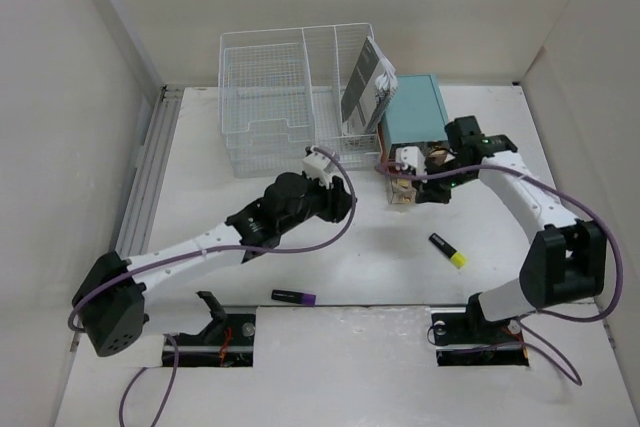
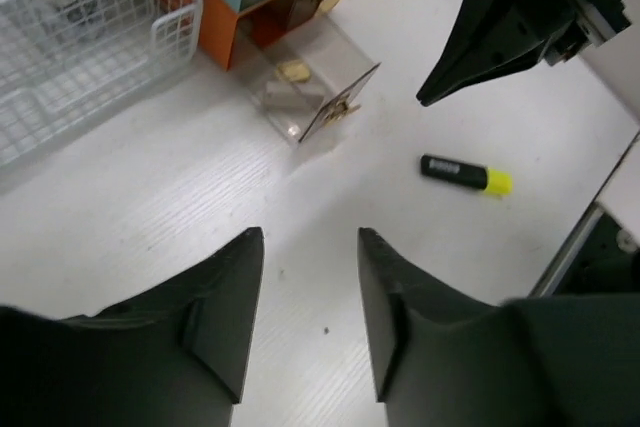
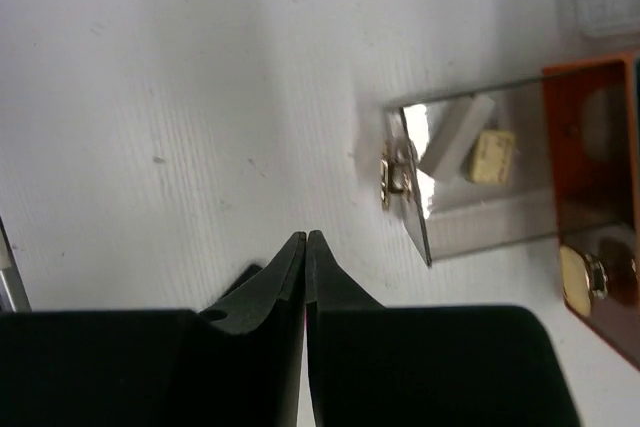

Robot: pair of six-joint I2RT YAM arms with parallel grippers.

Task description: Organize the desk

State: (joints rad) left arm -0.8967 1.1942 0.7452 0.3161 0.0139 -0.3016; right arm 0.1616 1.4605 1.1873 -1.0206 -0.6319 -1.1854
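Plainly, the white desk (image 1: 300,247) lies under everything, and the teal drawer box (image 1: 415,109) sits at its far side. A clear drawer (image 1: 402,187) with a brass knob juts out of the box's near face, resting on the desk; the right wrist view shows a white block (image 3: 455,137) and a small tan piece (image 3: 493,143) inside it. The right arm (image 1: 530,207) reaches in toward the box's near face, and the right jaws are pressed together with nothing between them, hanging over the bare desk just beside the drawer's knob. The left arm (image 1: 200,247) stretches toward the box from its left; the left jaws stand apart and hold nothing, above the desk near the drawer. A white wire-mesh organizer (image 1: 270,97) stands just left of the box, with papers (image 1: 365,85) leaning in the compartment nearest it. A black and yellow highlighter (image 1: 448,250) lies nearer than the box, apart from the drawer. A black and purple marker (image 1: 293,296) lies well away from the box, toward the arm bases.
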